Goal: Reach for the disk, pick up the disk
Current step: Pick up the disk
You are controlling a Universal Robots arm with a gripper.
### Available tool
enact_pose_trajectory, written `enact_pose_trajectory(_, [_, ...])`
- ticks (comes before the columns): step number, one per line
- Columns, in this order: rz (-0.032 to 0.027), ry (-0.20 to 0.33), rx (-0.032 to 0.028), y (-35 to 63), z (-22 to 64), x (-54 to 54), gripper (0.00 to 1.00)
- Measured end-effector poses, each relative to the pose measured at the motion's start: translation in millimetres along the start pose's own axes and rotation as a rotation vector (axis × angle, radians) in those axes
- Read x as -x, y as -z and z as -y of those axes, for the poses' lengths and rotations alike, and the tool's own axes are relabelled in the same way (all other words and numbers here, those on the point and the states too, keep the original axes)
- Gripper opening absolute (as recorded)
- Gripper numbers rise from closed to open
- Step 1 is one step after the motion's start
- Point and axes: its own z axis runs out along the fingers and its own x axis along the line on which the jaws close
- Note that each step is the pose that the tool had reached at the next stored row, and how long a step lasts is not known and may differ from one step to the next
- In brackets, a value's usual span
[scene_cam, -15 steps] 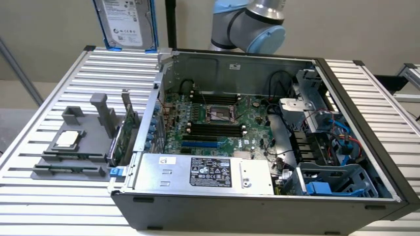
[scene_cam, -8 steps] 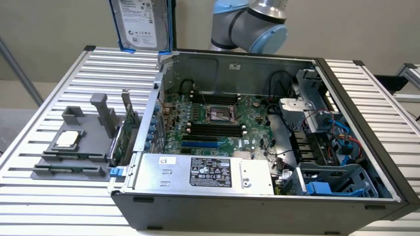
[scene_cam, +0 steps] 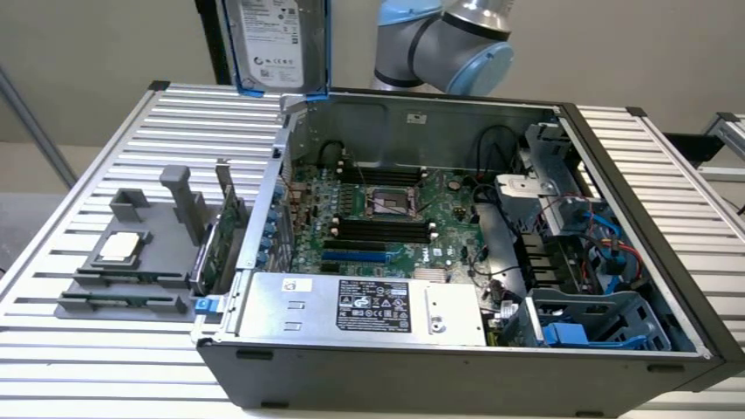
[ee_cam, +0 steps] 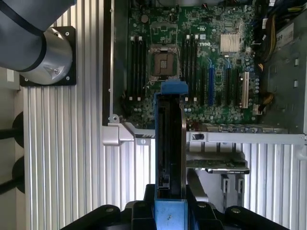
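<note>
Exterior view: the disk [scene_cam: 277,39] hangs upright in the air above the back corner of the open computer case [scene_cam: 466,371] on the exterior view's left. Its label faces the camera and blue rails run along its edges. The robot arm [scene_cam: 448,44] is just beside it. Inside the case lie the motherboard [scene_cam: 385,218], a silver power supply box [scene_cam: 361,305] at the front, and blue cables [scene_cam: 617,253]. On the slatted tabletop [scene_cam: 105,367] beside the case sits a grey holder [scene_cam: 128,284] carrying a small square chip [scene_cam: 120,248].

Wrist view: the disk appears edge-on, its thin side and blue rail toward the camera. The hand [ee_cam: 170,203] is closed partway, clamping the disk's flat faces between black fingers [ee_cam: 144,211]. Far beneath it are the motherboard and the case's rim. The arm's round base [ee_cam: 48,52] stands on the tabletop.
</note>
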Motion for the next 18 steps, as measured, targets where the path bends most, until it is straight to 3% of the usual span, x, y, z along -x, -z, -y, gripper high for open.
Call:
enact_pose_trajectory(2, [-0.0001,0.0,0.0059,0.2,-3.3,2.1,0.33])
enact_pose_trajectory(3, [0.0002,0.001,0.0138,0.3,-4.0,3.0,0.33])
enact_pose_trajectory(9, [0.0023,0.006,0.0841,0.5,-11.0,5.5,0.33])
enact_pose_trajectory(10, [0.0027,0.006,0.0931,0.4,-13.7,5.5,0.33])
enact_pose_trajectory(12, [0.0043,0.007,0.1019,0.7,-20.0,5.5,0.33])
enact_pose_trajectory(18, [0.0048,0.007,0.1026,2.4,-43.1,7.8,0.33])
